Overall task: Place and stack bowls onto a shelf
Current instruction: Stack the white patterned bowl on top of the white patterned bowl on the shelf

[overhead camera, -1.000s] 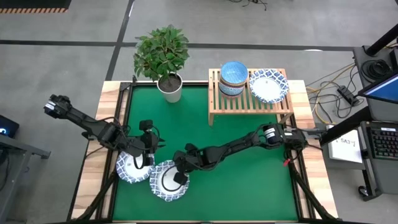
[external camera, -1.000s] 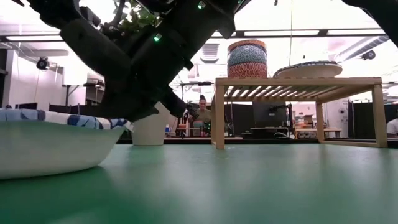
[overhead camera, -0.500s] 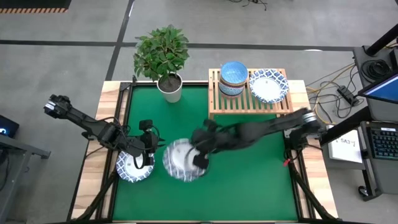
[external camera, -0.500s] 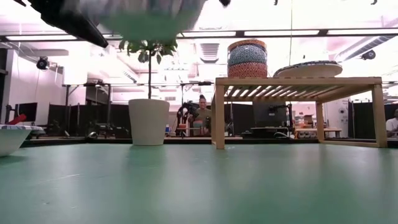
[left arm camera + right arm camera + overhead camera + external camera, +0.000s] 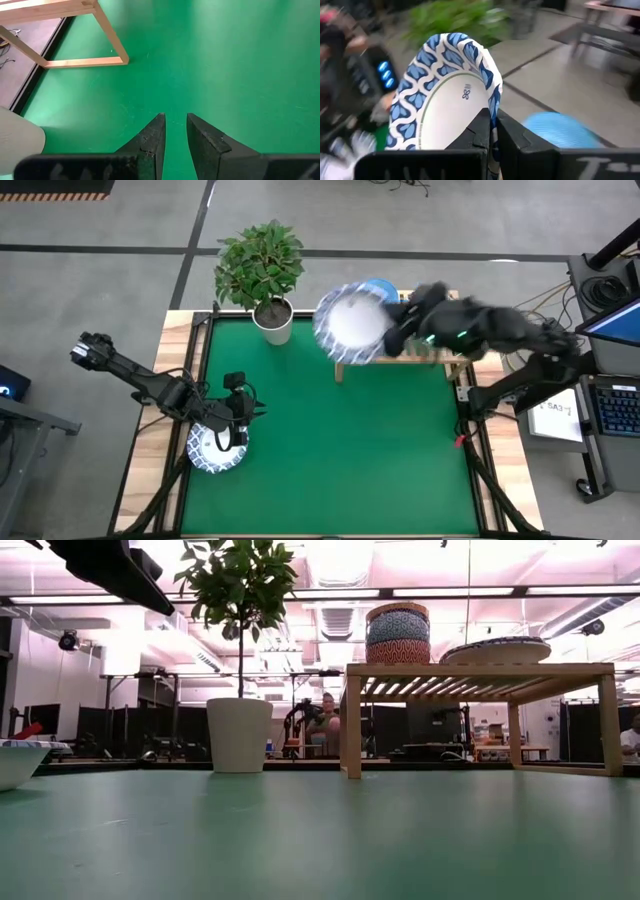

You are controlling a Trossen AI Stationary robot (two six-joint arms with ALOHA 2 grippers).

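right gripper (image 5: 492,132) up over the shelf (image 5: 400,345), jaws pinched on the rim of a wide white blue-rimmed bowl (image 5: 350,321), tilted, beside the stacked small bowls (image 5: 398,633), left gripper (image 5: 174,131) slightly open, holding nothing, low by another bowl on the desk (image 5: 213,450)

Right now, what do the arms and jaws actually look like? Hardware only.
Both arms are dark, near black, built of slim jointed links. The left gripper has two flat, wedge-shaped matte black fingers with scuffed edges on a black crossbar. The right gripper has the same blocky black fingers, and pale embossed lettering shows on its crossbar. A green light glows on the right arm. Loose black cables are visible on the left arm.
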